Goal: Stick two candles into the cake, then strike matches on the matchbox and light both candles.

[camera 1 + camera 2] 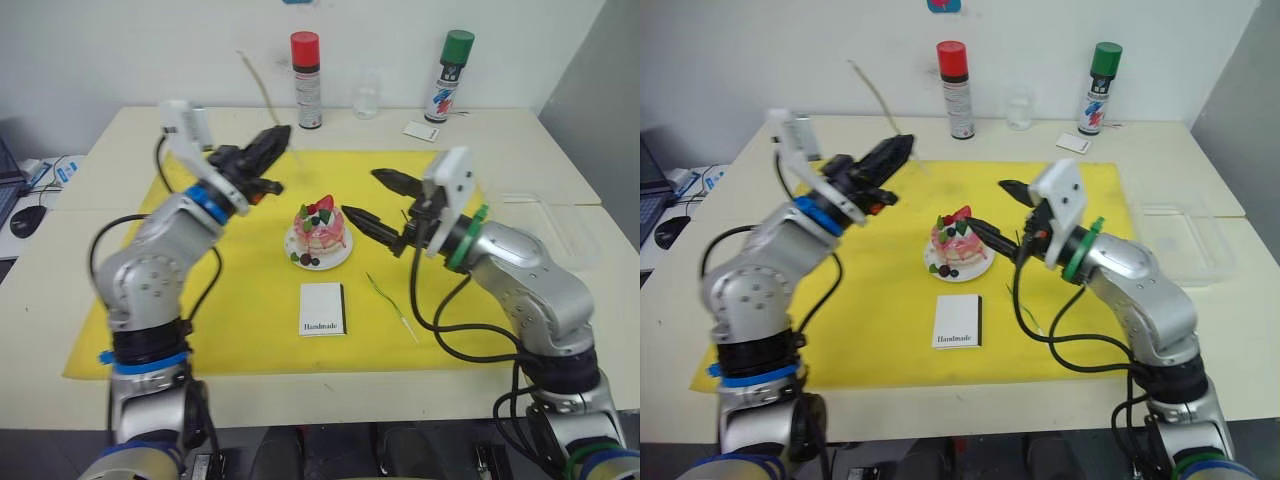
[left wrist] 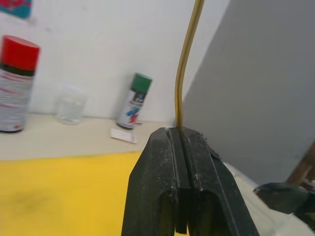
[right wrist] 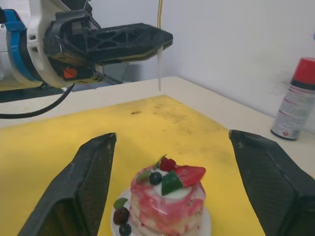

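Left end effector: clamped together on one candle, raised above the yellow mat, behind and to the left of the cake.
Held candle axis: near upright, leaning a little back and to the left; long gold part above the fingers, short pale tip hanging below them, as seen in the right wrist view.
Cake: on its small white plate mid-mat, no candle stuck in it yet.
Key relation: cake lies forward-right of and below the held candle's pale tip; well apart sideways, so a shift across toward the cake and then a straight drop looks needed, tip kept pointing down.
Right end effector: fingers wide apart, empty, just beside the cake on its right, one finger on either side of it in the right wrist view.
Nearer arm: right one close to the cake; left one carrying the candle farther off.
Second candle: flat on the mat, right of the matchbox, long axis running near-to-far and slightly slanted; closer to the right arm.
Matchbox: flat on the mat, in front of the cake, untouched.
Matches: cannot tell where.
Step judged: first candle on its way to the cake top.
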Controlling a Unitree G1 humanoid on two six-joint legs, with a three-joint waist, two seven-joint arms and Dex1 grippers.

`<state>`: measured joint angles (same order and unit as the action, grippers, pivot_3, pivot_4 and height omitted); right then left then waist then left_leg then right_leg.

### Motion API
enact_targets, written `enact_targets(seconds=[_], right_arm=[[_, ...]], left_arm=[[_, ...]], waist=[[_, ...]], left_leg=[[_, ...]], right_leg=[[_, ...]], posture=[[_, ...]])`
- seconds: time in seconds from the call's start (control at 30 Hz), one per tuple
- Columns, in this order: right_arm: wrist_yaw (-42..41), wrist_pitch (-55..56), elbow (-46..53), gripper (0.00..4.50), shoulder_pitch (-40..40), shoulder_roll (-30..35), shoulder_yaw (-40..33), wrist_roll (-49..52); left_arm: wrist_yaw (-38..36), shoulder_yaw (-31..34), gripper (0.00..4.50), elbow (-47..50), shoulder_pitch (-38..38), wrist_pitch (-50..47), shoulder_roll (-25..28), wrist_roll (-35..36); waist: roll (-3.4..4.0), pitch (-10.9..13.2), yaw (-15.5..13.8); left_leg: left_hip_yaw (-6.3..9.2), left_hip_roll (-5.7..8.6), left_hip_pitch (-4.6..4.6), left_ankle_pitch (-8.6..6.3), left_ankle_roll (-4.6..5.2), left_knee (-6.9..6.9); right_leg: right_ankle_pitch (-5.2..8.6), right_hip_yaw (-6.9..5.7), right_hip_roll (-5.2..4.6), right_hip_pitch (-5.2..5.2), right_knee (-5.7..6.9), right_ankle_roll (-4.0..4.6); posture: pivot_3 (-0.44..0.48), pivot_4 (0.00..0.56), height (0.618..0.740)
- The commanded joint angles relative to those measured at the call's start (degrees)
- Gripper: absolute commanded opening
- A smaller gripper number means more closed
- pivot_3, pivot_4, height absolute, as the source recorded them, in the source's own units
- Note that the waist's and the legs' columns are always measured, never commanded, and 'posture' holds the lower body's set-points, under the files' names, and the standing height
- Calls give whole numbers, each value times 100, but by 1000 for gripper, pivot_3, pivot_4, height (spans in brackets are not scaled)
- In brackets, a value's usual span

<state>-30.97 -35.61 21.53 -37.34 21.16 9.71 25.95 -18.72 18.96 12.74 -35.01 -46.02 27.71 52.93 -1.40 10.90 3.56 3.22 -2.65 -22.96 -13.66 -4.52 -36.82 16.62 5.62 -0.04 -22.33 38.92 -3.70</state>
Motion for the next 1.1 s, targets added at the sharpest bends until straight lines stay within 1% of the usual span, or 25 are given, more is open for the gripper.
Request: enact_targets(seconds=[0.03,0.07,0.13,0.23,0.4,0.53,0.73,0.9,1.1], right_arm=[[-106,195,-243,3856,-247,-173,298,-263],[-104,232,-346,3856,-282,-230,349,-330],[-108,329,-552,3856,-282,-288,499,-555],[-201,431,-658,3856,-238,-288,629,-758],[-264,465,-720,3856,-234,-315,673,-956],[-266,439,-692,3856,-224,-343,686,-1077],[-257,325,-564,3856,-151,-372,651,-1154],[-194,203,-460,3856,-98,-401,592,-1146],[-135,87,-377,3856,-72,-418,522,-1130]], left_arm=[[-296,187,0,-81,163,-30,148,135],[-353,173,0,-127,202,-15,152,127],[-425,143,0,-302,268,69,-2,107],[-593,12,0,-520,336,263,-179,-82],[-759,-145,0,-941,144,525,-412,-301],[-920,-304,0,-1183,40,640,-460,-518],[-1201,-570,0,-1307,188,835,-474,-898],[-1277,-642,0,-1233,259,847,-544,-1012],[-1424,-724,0,-1365,248,1003,-556,-1249]], waist=[[-1,0,-32],[-1,0,-61],[-2,1,-118],[-2,1,-161],[-2,1,-155],[-2,1,-151],[-2,1,-146],[-2,1,-125],[-2,1,-114]], left_leg=[[2,-1,0,0,0,0],[4,-1,-2,0,-1,0],[6,0,-7,0,-1,-2],[2,4,-10,-1,-1,-7],[4,0,-8,-1,-1,-2],[3,0,-9,-1,-1,-2],[3,0,-9,-1,-1,-1],[4,0,-9,-1,-1,-1],[3,0,-9,-1,-1,-1]], right_leg=[[1,-3,0,0,-1,1],[1,-8,-1,1,-1,6],[0,-14,-4,1,-2,8],[-7,-12,-11,1,-5,20],[-7,-13,-6,-2,-2,21],[-7,-11,-5,-2,-3,20],[-7,-12,-5,-3,-3,21],[-7,-12,-5,-3,-3,21],[-7,-11,-5,-2,-3,20]], posture=[[0,150,740],[0,150,740],[0,150,740],[0,150,740],[0,150,740],[0,150,740],[0,150,740],[0,150,740],[0,150,740]])
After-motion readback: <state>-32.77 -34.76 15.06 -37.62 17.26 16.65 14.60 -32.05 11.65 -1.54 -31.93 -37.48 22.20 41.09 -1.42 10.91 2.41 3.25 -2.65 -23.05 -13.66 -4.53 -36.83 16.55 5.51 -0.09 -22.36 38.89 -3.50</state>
